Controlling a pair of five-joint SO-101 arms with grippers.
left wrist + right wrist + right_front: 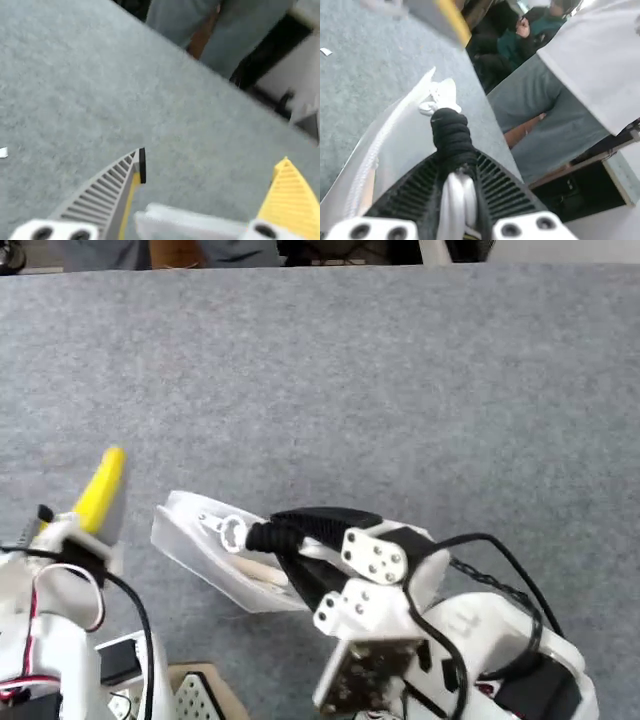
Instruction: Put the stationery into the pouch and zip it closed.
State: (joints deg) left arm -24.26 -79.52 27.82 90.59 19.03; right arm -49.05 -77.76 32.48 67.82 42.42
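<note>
Grey table (420, 370) under clear pouch (195, 540)

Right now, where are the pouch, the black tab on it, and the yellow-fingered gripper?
pouch (195, 545), high view, on its clear side wall.
black tab (451, 132), right wrist view, on its wrapped middle.
left gripper (212, 167), left wrist view, midway between its open fingertips.

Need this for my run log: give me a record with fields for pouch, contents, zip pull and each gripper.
pouch: clear, lying flat on the grey table
contents: a tan stick-shaped item shows through it
right gripper: shut on the pouch at its zip edge
zip pull: white, just beyond the right gripper's tip
left gripper: open, over bare table, apart from the pouch
</note>
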